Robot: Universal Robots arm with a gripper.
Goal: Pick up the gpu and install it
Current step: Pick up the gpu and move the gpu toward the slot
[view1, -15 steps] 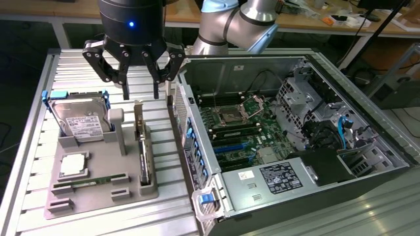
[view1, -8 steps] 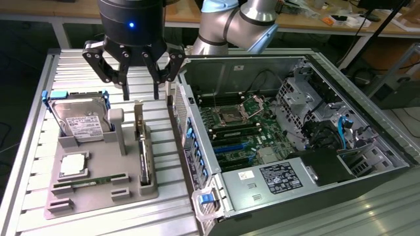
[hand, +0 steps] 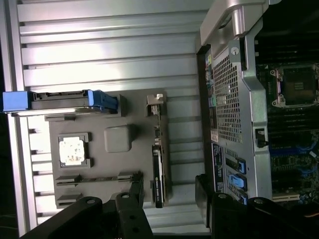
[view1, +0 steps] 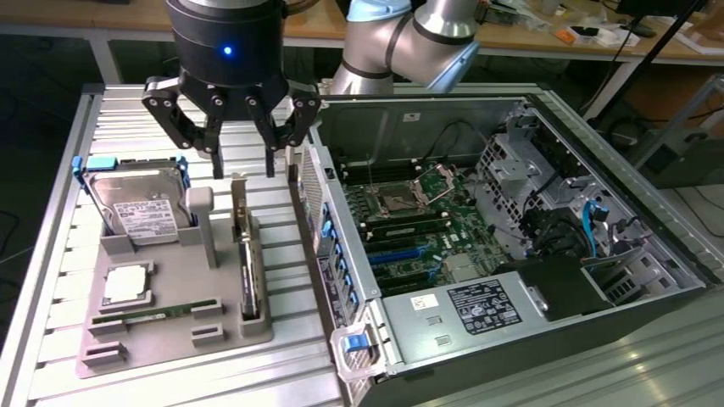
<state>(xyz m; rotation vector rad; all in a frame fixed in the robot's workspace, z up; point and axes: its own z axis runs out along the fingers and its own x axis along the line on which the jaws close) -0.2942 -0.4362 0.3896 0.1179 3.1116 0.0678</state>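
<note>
Ribbed metal table carrying 2 things
The table [view1: 114, 127] is built of long silver slats laid side by side. A grey holder tray [view1: 158, 339] lies flat on it toward the exterior view's left. An open computer case [view1: 396, 123] lies on its side toward the exterior view's right, just beside the tray, with a narrow strip of slats between the 2

Robotics lab or hardware workshop: robot arm [view1: 396, 42] over a ribbed aluminium surface [view1: 51, 280], opened computer tower [view1: 509, 212], grey fixture [view1: 169, 335] slotting loose PC parts like the gpu [view1: 249, 271] and a hard drive [view1: 142, 212]; cluttered wooden workbenches [view1: 520, 42] with cables behind.
</note>
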